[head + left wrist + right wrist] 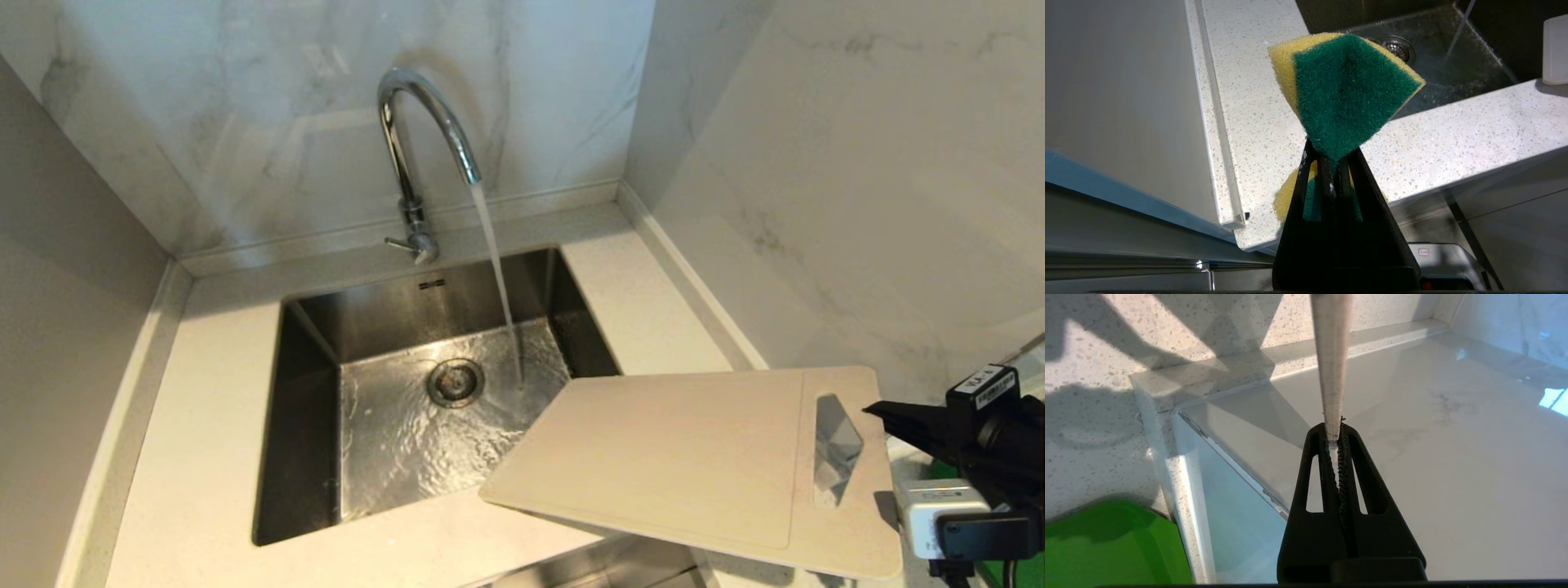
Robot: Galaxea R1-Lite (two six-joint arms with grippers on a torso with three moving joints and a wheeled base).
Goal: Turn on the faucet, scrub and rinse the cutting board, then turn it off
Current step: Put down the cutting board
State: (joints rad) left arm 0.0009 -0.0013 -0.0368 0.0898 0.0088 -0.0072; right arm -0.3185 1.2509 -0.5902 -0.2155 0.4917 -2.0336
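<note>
over the sink (310, 327), right end effector (878, 411) grips cutting board (678, 457)

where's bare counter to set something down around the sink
Widest bare counter is left of the sink, out to the left wall. A narrower strip lies between sink and right wall. Behind the sink the faucet takes the middle. The front right is crowded: the cutting board hangs there in the right gripper.

Head cam looks down from above at the sink (310, 425), fairly near, faucet (412, 155) behind it. L wrist cam sits close behind left hand (1337, 157), facing the sink over the desk (1453, 139); shares drain w/ head cam. R wrist cam sits close behind right hand (1336, 435), facing wall right of sink.
</note>
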